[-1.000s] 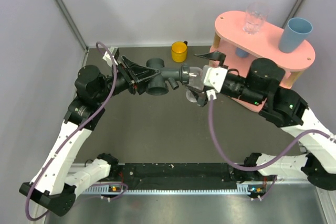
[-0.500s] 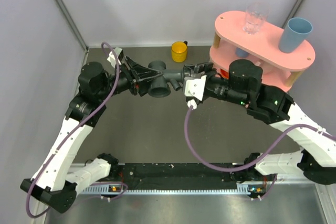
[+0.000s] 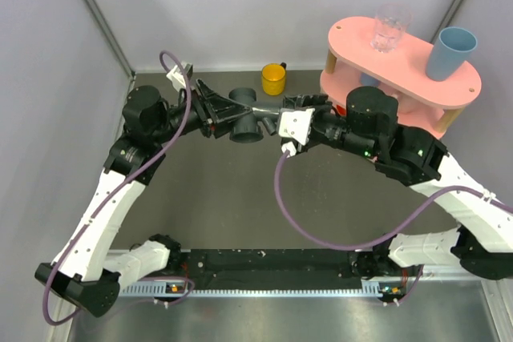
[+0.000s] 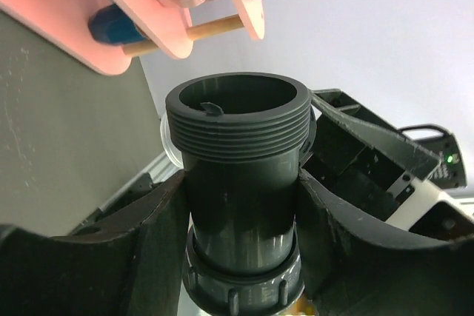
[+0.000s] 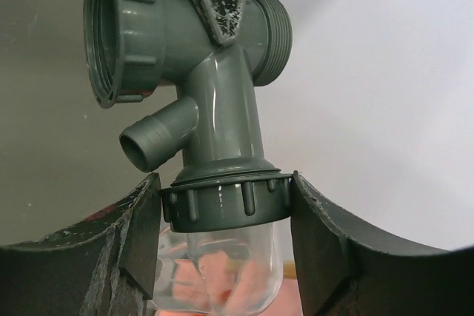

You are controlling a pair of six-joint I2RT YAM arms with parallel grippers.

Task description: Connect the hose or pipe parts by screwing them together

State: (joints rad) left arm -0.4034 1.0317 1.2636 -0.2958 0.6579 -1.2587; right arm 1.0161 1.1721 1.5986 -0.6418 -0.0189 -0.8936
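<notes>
No readable text, labels, brands or numbers in any view. T-fitting (image 5: 222,101) and clear piece (image 5: 226,268) show only plain moulded ribs and threads, no legible marking. Top view, 6 o'clock: small coloured spots on the base rail (image 3: 272,287) are too small to read.

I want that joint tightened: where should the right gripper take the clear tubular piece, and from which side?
By its grey collar, not the clear tube: the collar's ribs give purchase for twisting, while the tube is smooth and rounded. Come end-on from the clear end, jaws straddling the collar, facing the T-fitting that the left gripper holds.
</notes>
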